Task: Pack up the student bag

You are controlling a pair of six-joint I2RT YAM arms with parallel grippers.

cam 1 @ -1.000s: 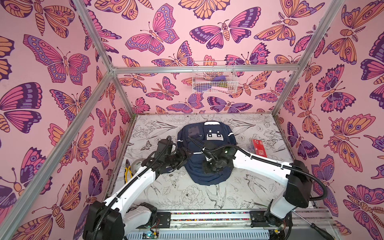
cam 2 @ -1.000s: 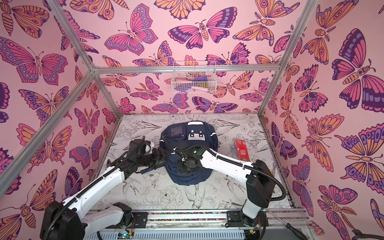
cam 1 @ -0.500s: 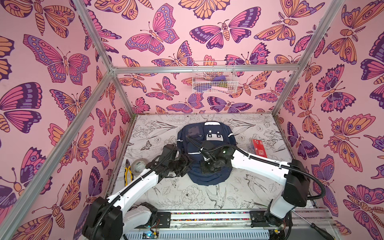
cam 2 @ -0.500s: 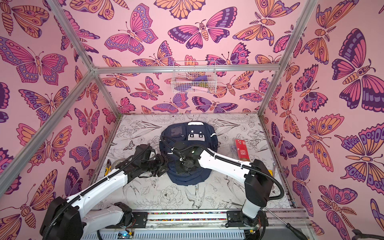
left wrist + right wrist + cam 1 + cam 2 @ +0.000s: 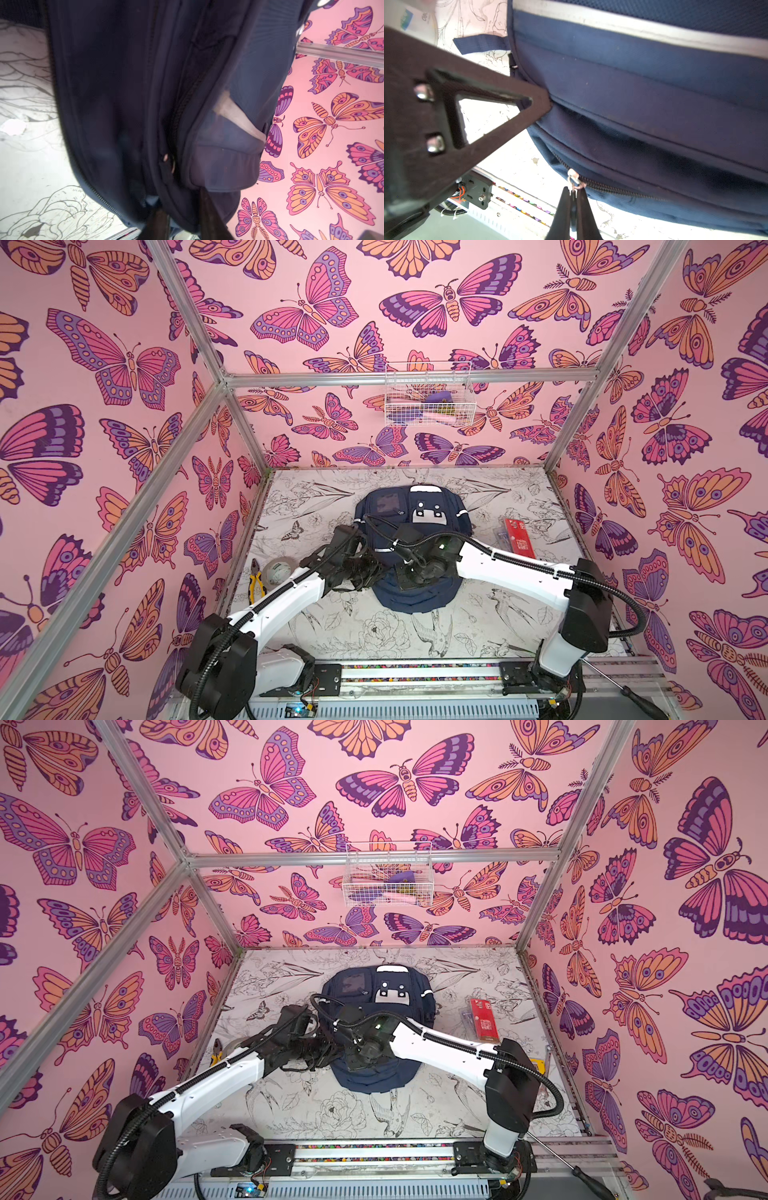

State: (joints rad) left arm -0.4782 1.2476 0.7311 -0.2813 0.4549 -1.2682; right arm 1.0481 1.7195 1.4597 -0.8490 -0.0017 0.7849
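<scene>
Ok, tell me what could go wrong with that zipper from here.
The right gripper pinches the small zipper pull only at its jaws' tips; a tug may slip it free. The left gripper has just a fold of the student bag between its jaws, so the soft bag may drag along instead of unzipping.

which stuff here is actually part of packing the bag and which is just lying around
In the job: bag; zip pull, pinched by the right fingers; left fingers against the bag's side.

Untouched, lying about: red box, pliers, tape roll, screwdriver, wire basket on the back wall; some may get packed later.
</scene>
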